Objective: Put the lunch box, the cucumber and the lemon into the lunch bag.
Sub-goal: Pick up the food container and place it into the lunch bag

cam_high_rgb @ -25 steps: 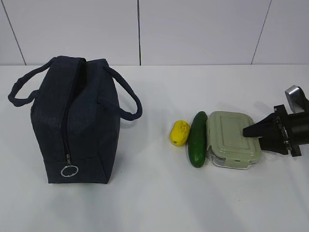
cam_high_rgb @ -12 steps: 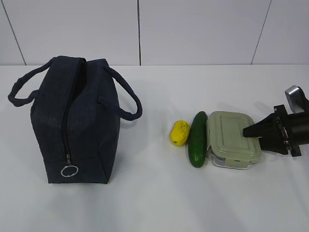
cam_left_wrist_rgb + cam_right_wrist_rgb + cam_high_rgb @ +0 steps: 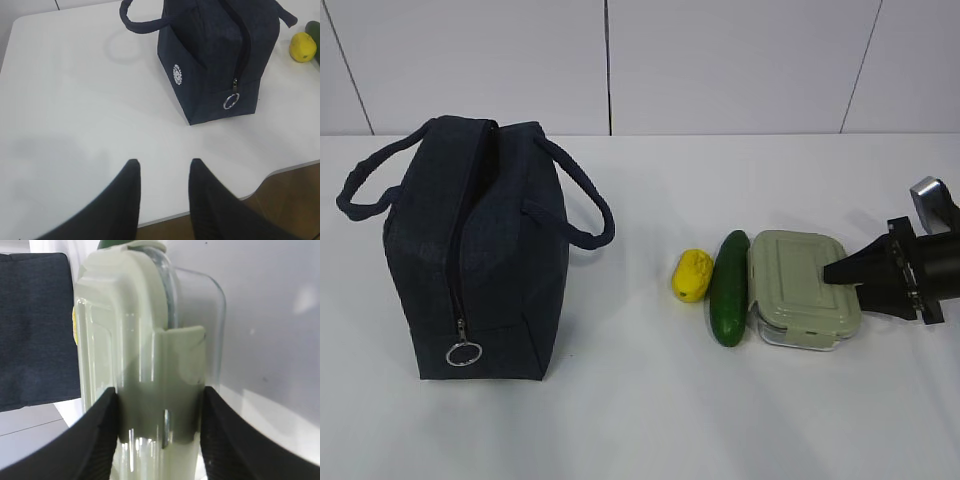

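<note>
Sage-green lid clipped on, the lunch box (image 3: 804, 288) lies flat on the white table (image 3: 650, 400), its long axis running away from the camera; nothing shows inside its clear walls. The right gripper (image 3: 159, 402) clamps its right-hand end, one finger on each side. Touching the box's left side lies the cucumber (image 3: 729, 287), parallel to it, then the lemon (image 3: 692, 275). Well left stands the navy lunch bag (image 3: 480, 250), upright, unzipped. The left gripper (image 3: 164, 172) hangs open near the bag, holding nothing.
</note>
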